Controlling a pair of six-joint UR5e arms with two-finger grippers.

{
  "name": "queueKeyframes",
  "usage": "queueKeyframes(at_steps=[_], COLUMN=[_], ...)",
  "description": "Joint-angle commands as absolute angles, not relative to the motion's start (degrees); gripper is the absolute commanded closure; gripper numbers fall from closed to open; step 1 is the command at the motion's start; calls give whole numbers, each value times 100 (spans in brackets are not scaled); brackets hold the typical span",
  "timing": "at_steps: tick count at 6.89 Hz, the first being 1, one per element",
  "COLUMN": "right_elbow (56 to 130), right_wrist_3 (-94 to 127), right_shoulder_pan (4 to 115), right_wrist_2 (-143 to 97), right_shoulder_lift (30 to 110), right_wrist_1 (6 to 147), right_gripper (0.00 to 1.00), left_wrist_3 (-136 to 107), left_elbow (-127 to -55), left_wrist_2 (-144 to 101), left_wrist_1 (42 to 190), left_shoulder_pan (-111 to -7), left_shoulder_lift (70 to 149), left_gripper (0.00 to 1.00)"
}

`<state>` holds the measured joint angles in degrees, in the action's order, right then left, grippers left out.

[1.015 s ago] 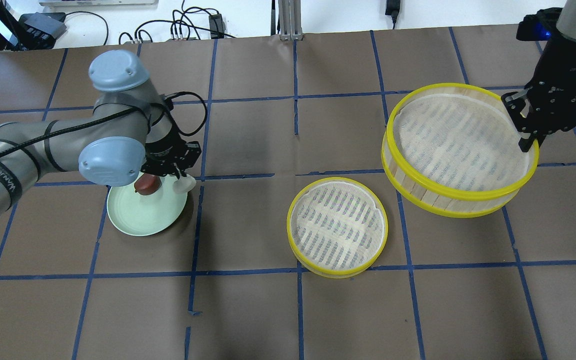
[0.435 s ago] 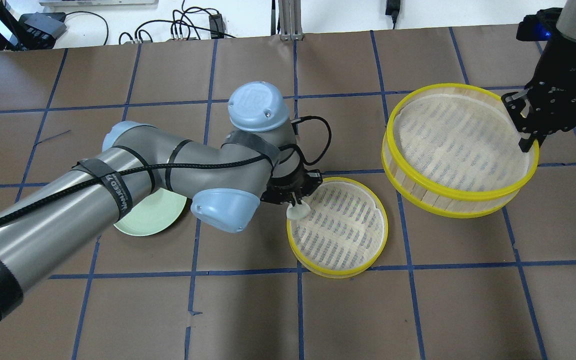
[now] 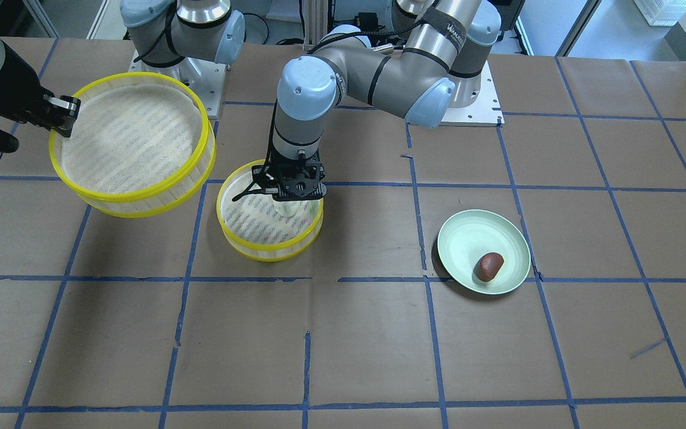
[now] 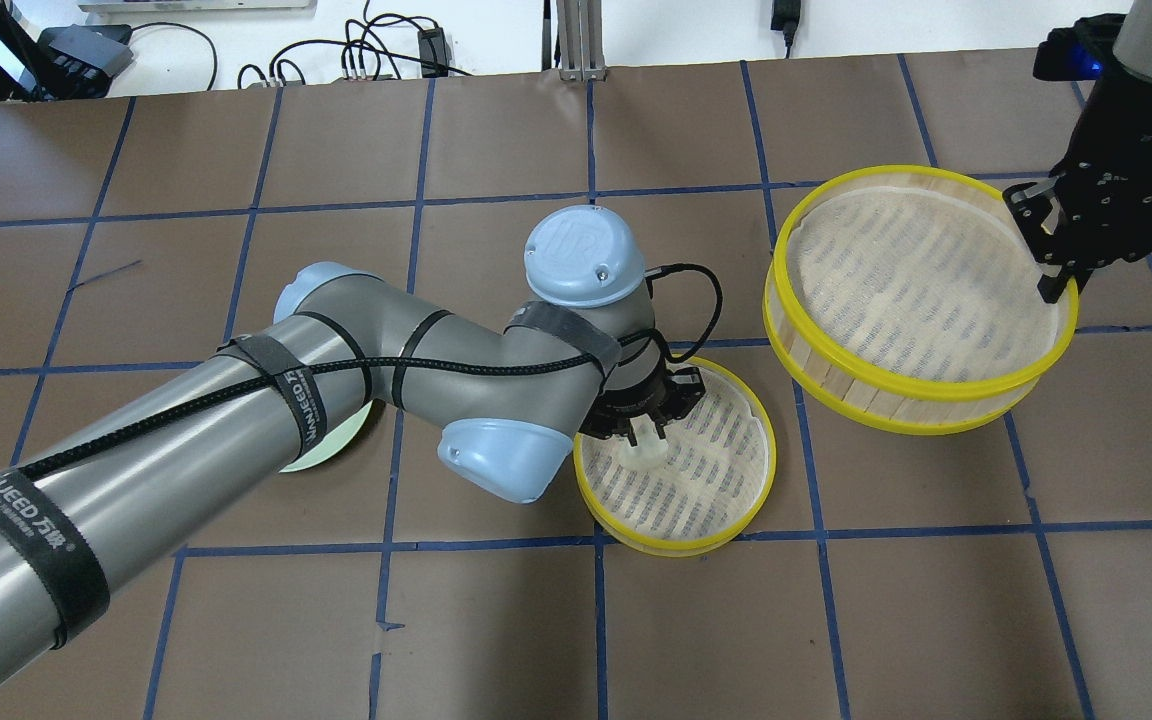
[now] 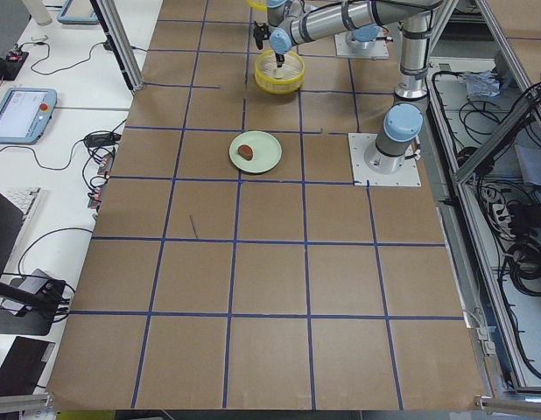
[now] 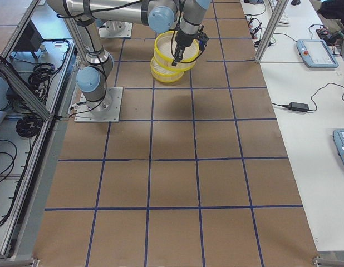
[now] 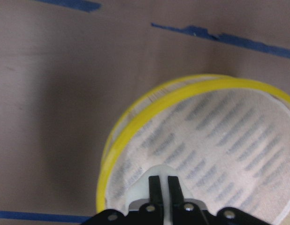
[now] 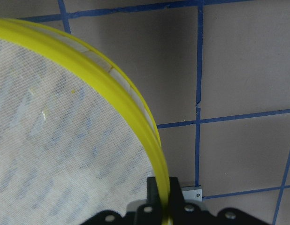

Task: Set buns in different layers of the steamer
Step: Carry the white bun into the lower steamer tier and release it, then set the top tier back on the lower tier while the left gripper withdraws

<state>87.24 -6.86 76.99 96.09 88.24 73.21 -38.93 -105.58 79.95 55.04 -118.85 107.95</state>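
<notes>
My left gripper (image 4: 648,438) is opening to release the white bun (image 4: 642,456) low inside the steamer layer on the table (image 4: 676,545), near its left side. I cannot tell whether the bun touches the mesh. The front view shows the same gripper (image 3: 288,198), bun (image 3: 287,208) and layer (image 3: 268,253). In the left wrist view the bun (image 7: 156,174) sits between the opening fingers. My right gripper (image 4: 1056,285) is shut on the yellow rim of the second layer (image 4: 936,390) and holds it tilted above the table. The reddish-brown bun (image 3: 489,266) lies on the plate.
The pale green plate (image 3: 468,232) stands about a tile away from the layer on the table, on my left arm's side. My left arm hides most of it in the overhead view. Blue tape lines cross the brown table. Cables lie beyond the far edge.
My left arm has carried the white bun from the green plate across to the layer on the table and lowered it inside. The right gripper and its layer have not moved.
</notes>
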Motion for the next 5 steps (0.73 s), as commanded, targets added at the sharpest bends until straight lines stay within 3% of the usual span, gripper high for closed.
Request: queueKeyframes(at_steps=[1,5], right_elbow=[8728,9191], right_wrist_3=[-686,225], right_shoulder_pan=[7717,8242], right_wrist_2=[9606,9169], right_shoulder_lift=[8824,8833], right_wrist_1=[7321,7513], right_gripper=[91,92], left_wrist_3=[-3850,-1406], left_elbow=[-10434,-10345], left_wrist_2=[8381,9368], left_wrist_1=[5572,6153], left_shoulder_pan=[-11665,-9384], left_shoulder_lift=[10723,10635], left_gripper=[10,10])
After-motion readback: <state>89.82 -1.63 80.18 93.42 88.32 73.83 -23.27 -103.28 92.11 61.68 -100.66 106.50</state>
